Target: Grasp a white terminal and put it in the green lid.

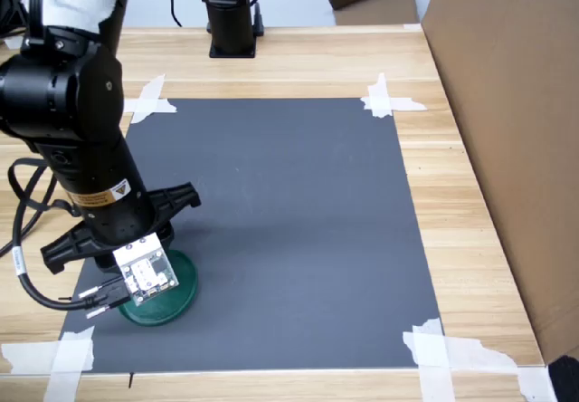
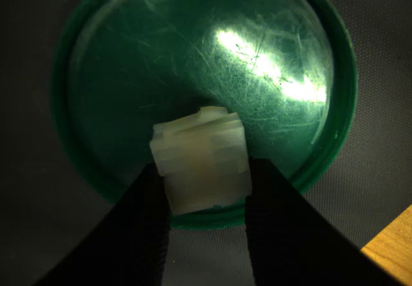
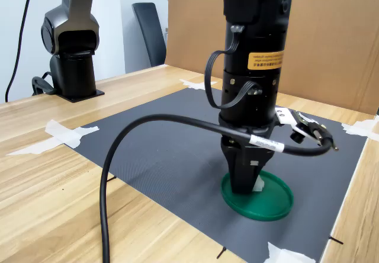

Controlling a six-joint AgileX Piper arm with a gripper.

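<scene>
In the wrist view the white terminal (image 2: 201, 163), a small blocky piece, sits between my two black fingers (image 2: 145, 221), just above the inside of the green lid (image 2: 161, 60) near its rim. My gripper (image 2: 206, 180) is shut on the terminal. In the second exterior view the gripper (image 3: 244, 183) points straight down onto the green lid (image 3: 269, 207), and a sliver of the white terminal (image 3: 259, 184) shows beside a finger. In the first exterior view the arm's wrist covers the fingers, and only part of the green lid (image 1: 176, 301) shows beneath it.
The lid lies near a front corner of a dark grey mat (image 1: 289, 212) held by white tape strips (image 1: 389, 101) on a wooden table. A cardboard wall (image 1: 516, 130) stands along one side. Another robot's base (image 1: 231, 22) stands at the back. A black cable (image 3: 118, 156) loops beside the arm.
</scene>
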